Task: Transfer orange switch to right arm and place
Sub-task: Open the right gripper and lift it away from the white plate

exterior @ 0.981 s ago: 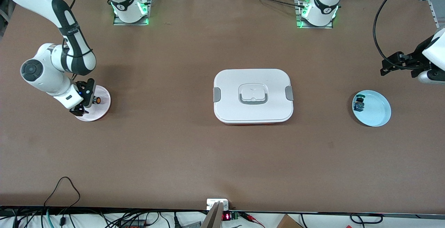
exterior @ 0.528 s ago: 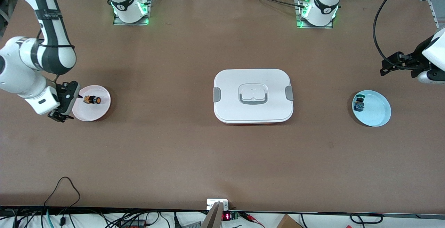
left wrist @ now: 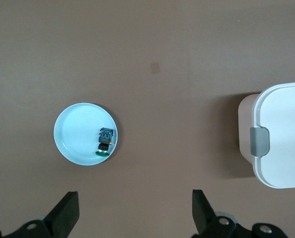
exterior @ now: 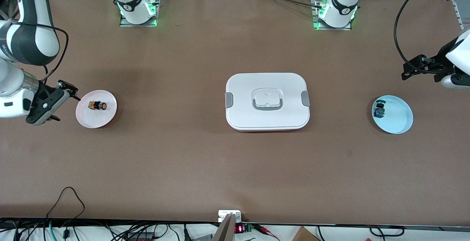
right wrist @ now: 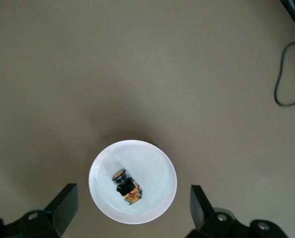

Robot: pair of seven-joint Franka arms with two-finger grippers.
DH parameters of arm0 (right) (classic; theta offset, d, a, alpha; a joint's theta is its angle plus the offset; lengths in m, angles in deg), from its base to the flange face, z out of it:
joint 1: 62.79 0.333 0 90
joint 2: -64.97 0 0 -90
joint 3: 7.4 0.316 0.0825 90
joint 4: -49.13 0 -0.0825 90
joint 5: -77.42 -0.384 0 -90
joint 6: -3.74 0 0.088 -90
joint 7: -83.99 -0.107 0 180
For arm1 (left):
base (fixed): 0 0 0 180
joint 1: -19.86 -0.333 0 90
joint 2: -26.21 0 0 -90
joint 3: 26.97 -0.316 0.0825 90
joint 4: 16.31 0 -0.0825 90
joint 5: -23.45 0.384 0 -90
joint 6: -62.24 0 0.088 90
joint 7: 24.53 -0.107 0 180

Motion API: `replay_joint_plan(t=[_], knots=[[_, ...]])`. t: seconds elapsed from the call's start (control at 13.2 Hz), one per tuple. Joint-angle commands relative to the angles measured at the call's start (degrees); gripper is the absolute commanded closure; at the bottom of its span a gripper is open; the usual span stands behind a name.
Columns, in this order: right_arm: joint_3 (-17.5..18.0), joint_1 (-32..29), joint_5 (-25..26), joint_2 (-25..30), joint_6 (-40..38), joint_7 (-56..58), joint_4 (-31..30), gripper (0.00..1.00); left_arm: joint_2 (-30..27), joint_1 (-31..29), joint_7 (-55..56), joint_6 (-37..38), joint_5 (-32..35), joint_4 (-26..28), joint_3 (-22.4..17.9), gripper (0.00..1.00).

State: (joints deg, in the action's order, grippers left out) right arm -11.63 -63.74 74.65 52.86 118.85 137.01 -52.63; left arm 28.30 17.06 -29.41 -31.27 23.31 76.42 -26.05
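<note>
The orange switch [exterior: 97,105] lies on its side on a pink plate [exterior: 96,120] at the right arm's end of the table, its orange cap pointing toward the white box. My right gripper [exterior: 60,101] hangs open beside that plate, over the table toward its end, holding nothing. In the right wrist view the orange switch [right wrist: 126,186] and the pink plate [right wrist: 152,166] show between the open right gripper's [right wrist: 132,201] fingers, well below them. My left gripper [exterior: 408,68] waits open and empty at the left arm's end; the left gripper [left wrist: 136,206] has the table with the light blue plate below it.
A white lidded box [exterior: 267,101] with grey clips sits mid-table; its corner [left wrist: 281,134] shows in the left wrist view. A light blue plate [exterior: 398,118] holds a green-capped switch [exterior: 379,110], and the left wrist view has the same plate [left wrist: 78,134] and switch [left wrist: 105,142].
My right gripper has drawn back from over the pink plate toward the table's end and risen, uncovering the orange switch, which stays on the plate. The left arm has not moved.
</note>
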Motion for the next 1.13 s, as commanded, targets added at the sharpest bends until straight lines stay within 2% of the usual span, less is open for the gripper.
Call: replay_joint_plan(t=[0.0,0.15,0.45,0.68,0.75,1.06], knots=[[0.27,0.07,-4.25,-0.02,-4.27,-11.15,2.35,0.00,0.11,-0.10,0.22,0.53,0.06,-0.80,0.22,0.00],[0.27,0.59,-6.89,0.07,-7.69,-20.98,3.67,0.00,0.11,-0.10,0.22,0.53,0.06,-0.80,0.22,0.00],[0.27,6.12,-6.81,0.77,-17.36,-44.19,7.36,0.00,0.11,-0.10,0.22,0.53,0.06,-0.80,0.22,0.00],[0.19,7.98,-4.63,1.92,-22.21,-46.96,9.48,0.00,0.11,-0.10,0.22,0.53,0.06,-0.80,0.22,0.00],[-0.08,7.46,-2.18,2.00,-21.69,-46.43,9.39,0.00,0.11,-0.10,0.22,0.53,0.06,-0.80,0.22,0.00],[-0.34,4.20,1.08,2.27,-21.07,-47.74,9.57,0.00,0.11,-0.10,0.22,0.53,0.06,-0.80,0.14,0.00]])
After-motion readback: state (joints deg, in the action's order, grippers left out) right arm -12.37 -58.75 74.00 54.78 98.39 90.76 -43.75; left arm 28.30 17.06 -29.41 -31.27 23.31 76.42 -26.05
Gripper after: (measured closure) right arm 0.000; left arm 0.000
